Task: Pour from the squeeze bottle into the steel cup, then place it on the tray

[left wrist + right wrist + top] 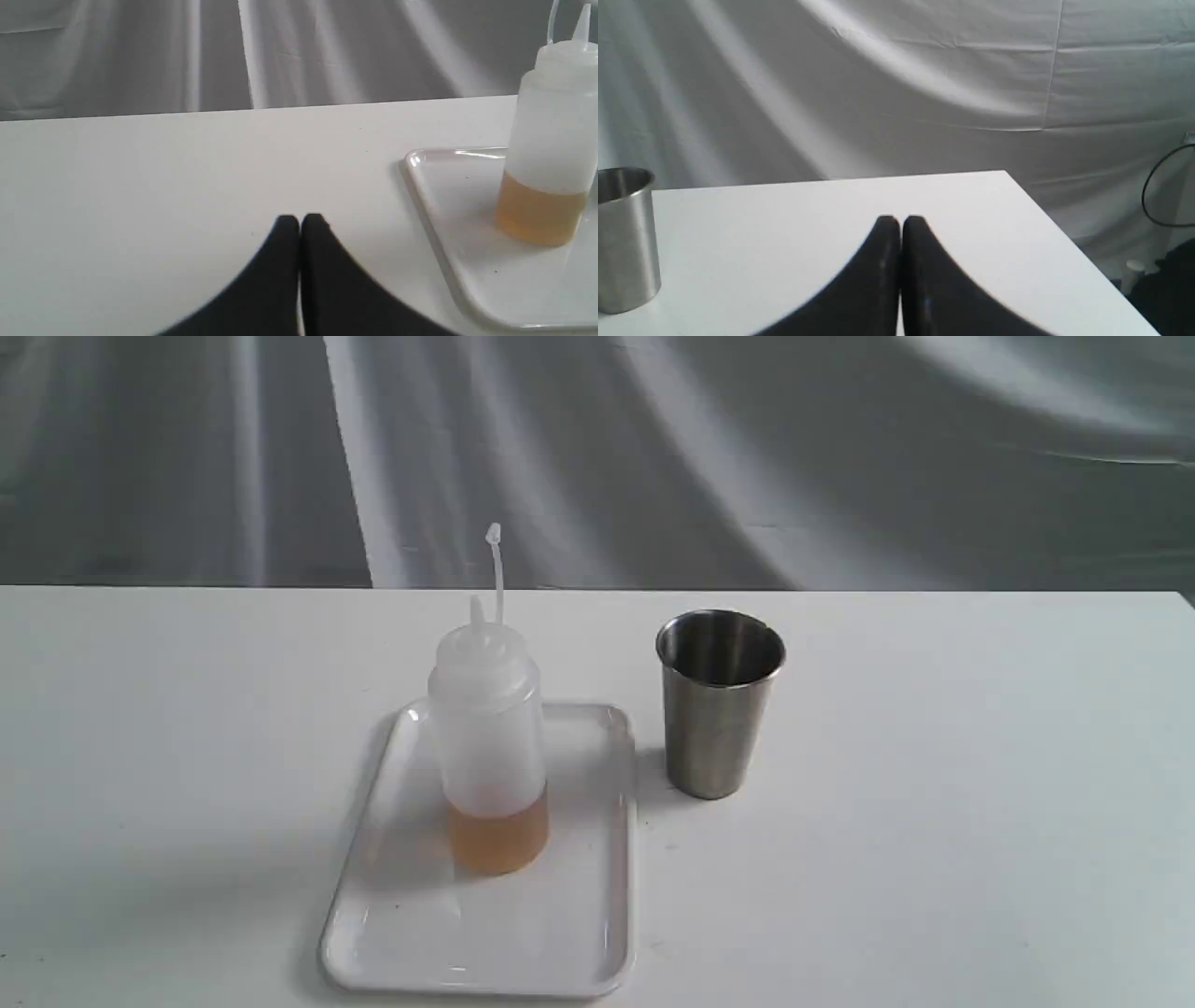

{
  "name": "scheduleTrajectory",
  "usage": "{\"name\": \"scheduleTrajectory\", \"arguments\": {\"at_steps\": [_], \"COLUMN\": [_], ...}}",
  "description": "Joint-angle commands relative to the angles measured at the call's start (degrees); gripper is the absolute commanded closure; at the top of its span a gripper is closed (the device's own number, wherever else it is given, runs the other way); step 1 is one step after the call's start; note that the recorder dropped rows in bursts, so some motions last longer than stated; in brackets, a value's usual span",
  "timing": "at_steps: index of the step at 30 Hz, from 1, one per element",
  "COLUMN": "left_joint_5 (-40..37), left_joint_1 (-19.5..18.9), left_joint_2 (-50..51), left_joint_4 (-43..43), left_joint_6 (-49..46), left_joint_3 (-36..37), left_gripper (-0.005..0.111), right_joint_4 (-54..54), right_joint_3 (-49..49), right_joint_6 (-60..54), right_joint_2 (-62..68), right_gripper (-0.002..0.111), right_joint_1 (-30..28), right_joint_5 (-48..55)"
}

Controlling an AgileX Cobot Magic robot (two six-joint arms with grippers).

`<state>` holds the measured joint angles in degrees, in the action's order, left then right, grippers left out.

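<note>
The bottle [487, 747] stands upright on the tray [579, 915], with the cup [717, 728] just right of it on the desk [934, 803]. The left end effector [300, 221] is pressed together, empty, apart from the tray. The right end effector [900, 223] is likewise together, apart from the cup.

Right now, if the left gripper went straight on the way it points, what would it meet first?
Likely nothing: the left gripper, fingers shut, points across bare table toward the backdrop cloth; the squeeze bottle and tray stand off that line.
</note>
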<state>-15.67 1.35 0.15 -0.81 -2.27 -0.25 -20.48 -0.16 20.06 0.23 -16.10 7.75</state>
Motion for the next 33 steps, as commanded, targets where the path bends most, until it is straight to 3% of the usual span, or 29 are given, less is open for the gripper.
{"name": "scheduleTrajectory", "arguments": {"at_steps": [1, 8, 33], "left_joint_5": [0.43, 0.43, 0.43], "left_joint_1": [-0.09, -0.09, -0.09], "left_joint_2": [-0.15, -0.15, -0.15], "left_joint_4": [-0.06, -0.06, -0.06], "left_joint_6": [0.29, 0.29, 0.17], "left_joint_3": [0.25, 0.25, 0.25], "left_gripper": [0.107, 0.107, 0.107], "right_joint_4": [0.96, 10.8, 10.66], "right_joint_3": [0.16, 0.16, 0.16], "right_joint_6": [-0.3, -0.15, -0.16], "right_joint_2": [-0.23, -0.23, -0.23], "right_gripper": [0.108, 0.108, 0.108], "right_joint_1": [-0.46, -0.46, -0.46], "right_joint_5": [5.99, 9.49, 9.49]}}
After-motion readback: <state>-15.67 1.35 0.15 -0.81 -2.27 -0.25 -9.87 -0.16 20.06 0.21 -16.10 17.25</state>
